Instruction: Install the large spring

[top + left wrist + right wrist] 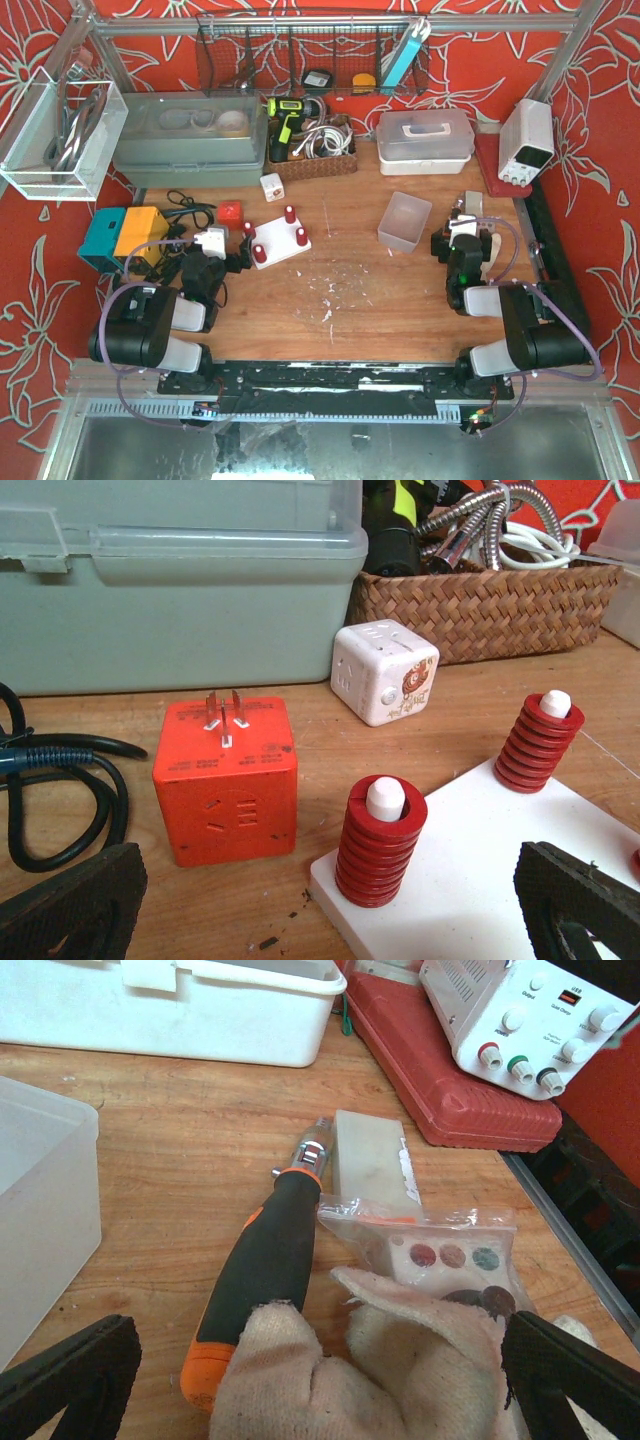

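Observation:
A white base plate (280,243) holds several red coil springs on white pegs. In the left wrist view the nearest spring (381,840) sits fully down on its peg at the plate's (480,880) near corner. A second spring (537,742) stands behind it to the right. My left gripper (232,262) is open and empty, and its fingers (70,910) are just short of the near spring. My right gripper (466,232) is open and empty at the far right. It hovers over a beige cloth (400,1370), away from the plate.
An orange plug cube (225,780) and black cable (60,780) lie left of the plate, with a white cube (385,672), grey box (180,590) and wicker basket (490,610) behind. A screwdriver (265,1260), plastic bag (450,1245) and clear tub (405,222) are near the right gripper.

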